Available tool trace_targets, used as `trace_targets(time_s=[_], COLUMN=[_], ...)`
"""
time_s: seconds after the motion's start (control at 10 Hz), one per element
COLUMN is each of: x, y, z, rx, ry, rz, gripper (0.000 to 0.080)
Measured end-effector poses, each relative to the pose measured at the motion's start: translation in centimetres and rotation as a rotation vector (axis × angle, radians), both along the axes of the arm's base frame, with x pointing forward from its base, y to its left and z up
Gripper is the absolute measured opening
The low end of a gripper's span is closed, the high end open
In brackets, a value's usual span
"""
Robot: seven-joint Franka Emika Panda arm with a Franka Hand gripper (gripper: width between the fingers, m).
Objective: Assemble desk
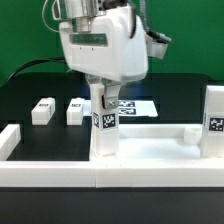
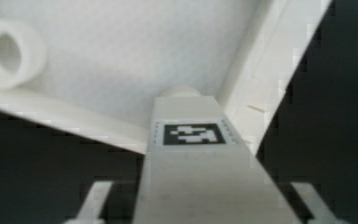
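Note:
My gripper [image 1: 101, 98] reaches down over an upright white leg post [image 1: 104, 128] with a tag on its side. The post stands at the near left corner of the white desk panel [image 1: 155, 138]. In the wrist view the post [image 2: 197, 165] runs between my fingers [image 2: 101, 203], and the jaws are closed on it. The panel [image 2: 140, 70] lies beyond it, with its raised rim and a round hole [image 2: 2, 55]. A second tagged post [image 1: 213, 120] stands upright at the panel's right end.
Two more white leg posts [image 1: 42, 110] [image 1: 74, 110] lie on the black table on the exterior view's left. The marker board [image 1: 137, 105] lies behind the held post. A long low white rail [image 1: 50, 172] with L-shaped ends runs along the front.

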State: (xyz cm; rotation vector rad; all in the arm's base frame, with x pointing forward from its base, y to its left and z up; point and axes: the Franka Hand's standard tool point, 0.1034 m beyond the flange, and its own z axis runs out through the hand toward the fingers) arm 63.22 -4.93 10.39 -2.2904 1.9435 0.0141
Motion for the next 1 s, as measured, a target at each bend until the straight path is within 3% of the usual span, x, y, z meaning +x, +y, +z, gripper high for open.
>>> trace_targets(time_s=[0.2,0.4,0.6,0.8,1.0], x=[0.2,0.38,0.38,0.42,0.32], y=[0.36,0.46,0.36,0.19,0.44], z=[-0.11,-0.14,-0.14,-0.09,-0.29], rx=[0.047,0.058,0.041,0.007,-0.021], ry=[0.028,0.034,0.018,-0.027,-0.062], rz=[-0.291,-0.499,-0.362,0.026,0.145], gripper=[0.029,0.029,0.0323,0.0592,0.0633])
